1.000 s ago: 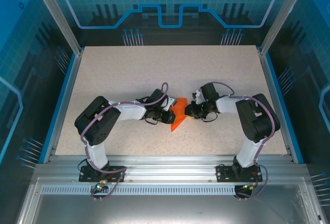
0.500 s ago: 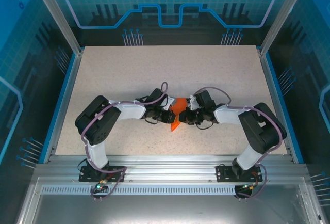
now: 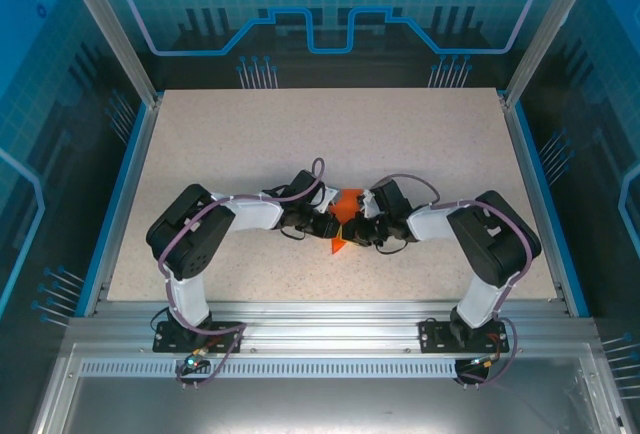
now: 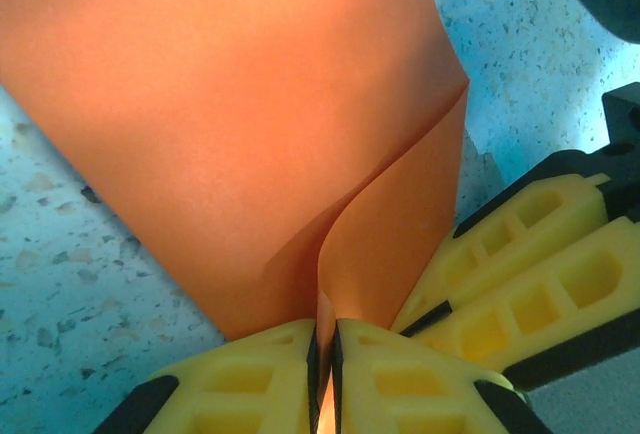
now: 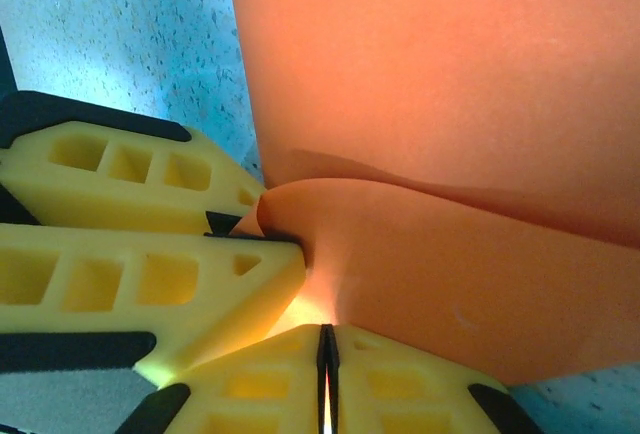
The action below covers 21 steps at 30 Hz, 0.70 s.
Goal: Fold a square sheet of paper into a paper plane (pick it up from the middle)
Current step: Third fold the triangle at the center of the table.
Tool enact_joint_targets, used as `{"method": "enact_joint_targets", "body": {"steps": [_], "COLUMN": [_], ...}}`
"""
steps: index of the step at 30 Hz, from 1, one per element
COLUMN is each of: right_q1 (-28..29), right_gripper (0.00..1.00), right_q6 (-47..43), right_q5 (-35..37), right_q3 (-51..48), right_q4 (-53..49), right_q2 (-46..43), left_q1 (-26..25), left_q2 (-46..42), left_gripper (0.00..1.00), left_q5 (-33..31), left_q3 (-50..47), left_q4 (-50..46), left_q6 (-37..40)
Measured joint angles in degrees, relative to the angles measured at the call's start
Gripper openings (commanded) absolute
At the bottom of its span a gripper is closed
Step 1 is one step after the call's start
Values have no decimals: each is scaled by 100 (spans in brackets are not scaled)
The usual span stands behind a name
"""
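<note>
Right pincer [image 5: 326,352] first: over the last second your right arm has slid in leftward, and its yellow jaws are shut, empty, with their tips against a fold of the thin, bright orange paper sheet [image 5: 450,74]. Left pincer [image 4: 322,344] has not budged — its jaws stay pressed together on an edge of the same sheet, just beside the other's fingertips. From above, the two now meet nose to nose near the middle of the speckled beige tabletop [image 3: 300,134]. The sheet sits pinched between them, bowed into a curved ridge, with only its far part and a near tip showing. I'd read this as the left arm gripping and the right pressing at one spot to set or shift a crease — so the plane looks unfinished. Mind that the paper could tear if the left arm pulls away.
</note>
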Motion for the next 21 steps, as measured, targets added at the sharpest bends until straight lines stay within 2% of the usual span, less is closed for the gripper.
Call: {"method": "enact_joint_targets", "body": {"steps": [10, 21], "right_q1": [199, 385], "right_gripper": [13, 12], "right_q6": [129, 273], "right_q5": [52, 50], "right_q3": [-348, -343], "right_q4": [199, 487], "right_q2": [-435, -140], "left_q1": [17, 35], "left_q2": [52, 79], "left_gripper": [16, 16], "left_q5": [33, 74], "left_q3": [85, 107], "left_q4": [-79, -85], "left_q6": [4, 94]}}
